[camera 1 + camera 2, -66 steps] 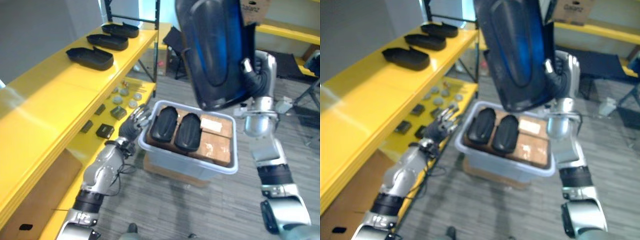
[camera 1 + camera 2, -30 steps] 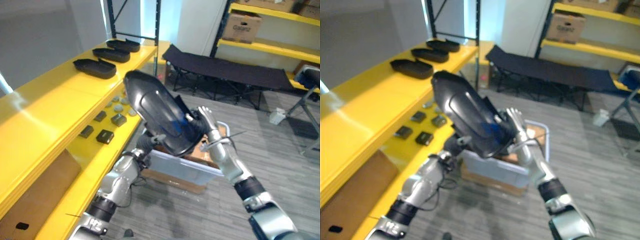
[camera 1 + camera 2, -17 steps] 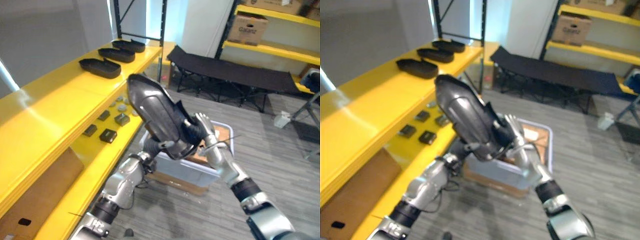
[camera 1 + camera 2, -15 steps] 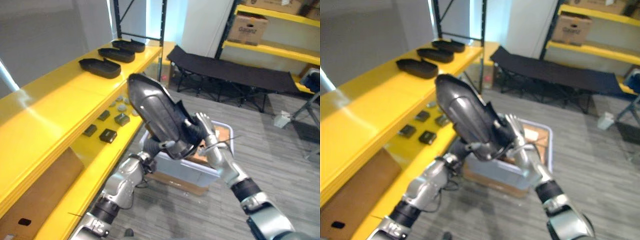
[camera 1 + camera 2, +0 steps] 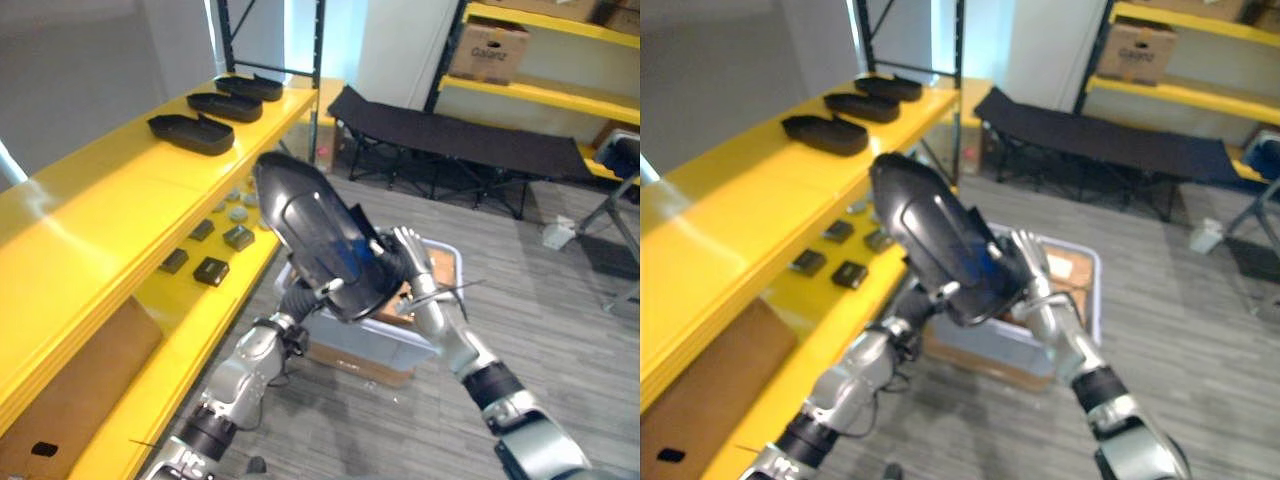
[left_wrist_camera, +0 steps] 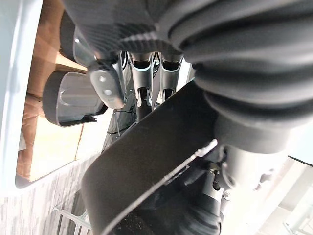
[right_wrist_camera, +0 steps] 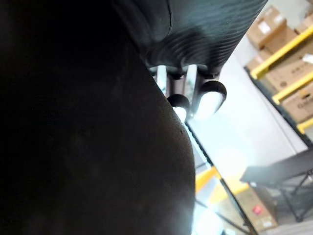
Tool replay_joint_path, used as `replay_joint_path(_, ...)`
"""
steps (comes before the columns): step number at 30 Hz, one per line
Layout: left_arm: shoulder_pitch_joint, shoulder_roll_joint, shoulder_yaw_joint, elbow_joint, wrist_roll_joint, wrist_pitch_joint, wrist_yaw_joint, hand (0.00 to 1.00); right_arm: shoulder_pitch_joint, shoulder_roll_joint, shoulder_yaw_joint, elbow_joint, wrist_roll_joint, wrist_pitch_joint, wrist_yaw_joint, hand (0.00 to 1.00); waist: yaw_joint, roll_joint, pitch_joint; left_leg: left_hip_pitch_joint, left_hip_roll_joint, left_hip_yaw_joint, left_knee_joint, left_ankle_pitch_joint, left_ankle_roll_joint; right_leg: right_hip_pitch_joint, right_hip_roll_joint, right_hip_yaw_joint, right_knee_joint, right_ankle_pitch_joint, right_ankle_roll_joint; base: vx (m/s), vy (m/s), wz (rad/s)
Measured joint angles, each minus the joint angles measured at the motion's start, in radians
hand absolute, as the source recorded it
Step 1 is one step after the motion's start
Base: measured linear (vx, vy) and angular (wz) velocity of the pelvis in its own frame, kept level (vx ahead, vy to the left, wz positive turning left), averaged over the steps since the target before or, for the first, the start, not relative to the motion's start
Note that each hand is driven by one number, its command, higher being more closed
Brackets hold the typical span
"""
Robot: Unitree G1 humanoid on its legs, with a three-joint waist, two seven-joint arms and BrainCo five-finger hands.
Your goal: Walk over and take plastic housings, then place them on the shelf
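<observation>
I hold a large black plastic housing [image 5: 310, 225] tilted in front of me, above a grey bin [image 5: 350, 338]. My right hand [image 5: 410, 258] is shut on its right edge, fingers curled over the rim. My left hand [image 5: 300, 297] comes up from below and grips the lower rim; its fingers [image 6: 142, 83] lie behind the housing's [image 6: 161, 147] edge and the thumb sits against it. Two more dark housings lie in the bin on brown cardboard. In the right wrist view the housing's dark wall [image 7: 83, 127] lies right against the hand.
A long yellow shelf [image 5: 120, 190] runs along my left, with three black housings [image 5: 190, 132] in a row at its far end. Small dark parts [image 5: 210, 270] lie on the lower shelf. A black cot [image 5: 450, 145] and a rack with a cardboard box [image 5: 490, 50] stand behind.
The housing has come down from upright overhead to a tilt in front of me. My left hand has moved under it and curled onto its lower rim. The camera has shifted.
</observation>
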Motion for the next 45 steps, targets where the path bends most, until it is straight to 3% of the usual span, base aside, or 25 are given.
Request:
replay_joint_path(9, 0.007, -0.034, 0.005, -0.002, -0.022, -0.015, -0.003, 1.00, 0.039, -0.026, -0.011, -0.089, -0.024, -0.082, -0.068, 1.00, -0.001, 0.000, 0.000, 0.004, 0.009, 0.005, 0.000, -0.001, -0.001, -0.003, 0.009, 0.010, 0.000, 0.002, -0.003, -0.02, -0.012, -0.03)
replay_joint_path(14, 0.034, -0.034, -0.009, -0.002, -0.050, -0.091, 0.002, 1.00, 0.063, -0.024, -0.009, -0.141, -0.034, -0.102, -0.085, 1.00, -0.002, 0.002, 0.001, 0.000, 0.017, 0.012, 0.001, 0.000, -0.004, -0.015, 0.015, 0.019, 0.004, 0.002, -0.009, -0.02, -0.018, -0.05)
replay_joint_path(17, 0.037, -0.037, -0.017, -0.002, -0.050, -0.163, 0.008, 1.00, 0.061, -0.024, -0.009, -0.185, -0.034, -0.102, -0.085, 1.00, -0.001, 0.014, 0.007, -0.035, 0.020, 0.011, 0.006, 0.004, -0.008, -0.069, 0.012, 0.022, 0.048, -0.003, -0.015, -0.05, -0.005, 0.00)
replay_joint_path(20, -0.018, -0.041, -0.005, -0.005, -0.052, -0.252, 0.056, 1.00, -0.039, -0.024, -0.010, -0.190, -0.043, -0.102, -0.090, 1.00, 0.005, 0.025, 0.107, -0.125, 0.023, 0.005, 0.105, -0.018, -0.007, -0.154, -0.003, 0.032, 0.141, -0.028, -0.025, -0.14, 0.013, 0.01)
replay_joint_path(23, -0.076, -0.041, 0.014, -0.014, -0.061, -0.304, 0.080, 1.00, -0.117, -0.022, -0.011, -0.191, -0.062, -0.102, -0.123, 1.00, 0.020, 0.034, 0.181, -0.170, 0.030, -0.002, 0.136, -0.021, -0.004, -0.193, -0.002, 0.034, 0.170, -0.037, -0.030, -0.13, -0.004, 0.01)
replay_joint_path(25, -0.081, -0.041, 0.021, -0.017, -0.061, -0.318, 0.087, 1.00, -0.127, -0.013, -0.010, -0.191, -0.067, -0.102, -0.131, 1.00, 0.028, 0.031, 0.198, -0.174, 0.031, -0.005, 0.134, -0.019, -0.006, -0.198, -0.001, 0.034, 0.172, -0.038, -0.030, -0.05, -0.011, 0.04)
replay_joint_path(26, -0.096, -0.041, 0.026, -0.018, -0.061, -0.355, 0.122, 1.00, -0.124, 0.002, -0.006, -0.210, -0.057, -0.102, -0.153, 0.00, 0.031, 0.030, 0.198, -0.180, 0.030, -0.008, 0.146, -0.022, -0.005, -0.197, -0.002, 0.034, 0.174, -0.038, -0.029, 0.06, -0.007, 0.04)
replay_joint_path(32, -0.119, -0.044, 0.043, -0.050, -0.043, -0.382, 0.178, 1.00, -0.108, 0.021, -0.006, -0.243, 0.017, -0.114, -0.150, 0.00, 0.018, 0.029, 0.224, -0.187, 0.034, -0.024, 0.202, -0.059, -0.006, -0.171, 0.002, 0.027, 0.176, -0.045, -0.030, 0.03, 0.001, 0.05)
replay_joint_path(34, -0.119, -0.063, 0.055, -0.074, 0.115, -0.390, 0.282, 1.00, -0.079, 0.035, -0.004, -0.243, 0.092, -0.144, -0.135, 0.00, 0.020, 0.028, 0.224, -0.186, 0.033, -0.024, 0.202, -0.061, -0.006, -0.170, 0.001, 0.025, 0.176, -0.047, -0.031, 0.02, 0.005, 0.01)
replay_joint_path(37, -0.119, -0.110, 0.102, -0.138, 0.351, -0.398, 0.425, 1.00, 0.021, 0.065, -0.013, -0.334, 0.287, -0.206, 0.000, 0.00, 0.019, 0.028, 0.224, -0.184, 0.033, -0.025, 0.202, -0.066, -0.007, -0.167, 0.001, 0.021, 0.176, -0.048, -0.033, 0.00, 0.000, 0.00)
replay_joint_path(38, -0.120, -0.119, 0.115, -0.150, 0.389, -0.398, 0.445, 1.00, 0.041, 0.069, -0.014, -0.363, 0.330, -0.216, 0.039, 0.00, 0.018, 0.028, 0.225, -0.181, 0.033, -0.024, 0.201, -0.066, -0.007, -0.164, 0.001, 0.021, 0.175, -0.048, -0.033, 0.00, 0.000, 0.00)
replay_joint_path(40, -0.121, -0.126, 0.152, -0.174, 0.503, -0.402, 0.506, 1.00, 0.099, 0.081, -0.022, -0.444, 0.481, -0.236, 0.196, 0.00, 0.011, 0.023, 0.226, -0.145, 0.033, -0.017, 0.201, -0.078, -0.008, -0.131, 0.001, 0.024, 0.171, -0.056, -0.032, 0.02, 0.006, -0.07)
replay_joint_path(44, -0.116, -0.140, 0.205, -0.175, 0.639, -0.385, 0.575, 1.00, 0.121, 0.093, -0.064, -0.614, 0.687, -0.259, 0.404, 0.00, 0.003, 0.013, 0.223, -0.119, 0.037, 0.007, 0.199, -0.091, -0.003, -0.116, 0.002, 0.041, 0.162, -0.068, -0.034, -0.01, 0.005, -0.13)
replay_joint_path(45, -0.112, -0.145, 0.218, -0.172, 0.658, -0.379, 0.583, 1.00, 0.121, 0.096, -0.082, -0.638, 0.711, -0.268, 0.426, 0.00, -0.001, 0.012, 0.222, -0.118, 0.038, 0.008, 0.199, -0.090, -0.003, -0.113, 0.003, 0.041, 0.156, -0.067, -0.032, 0.00, 0.000, 0.00)
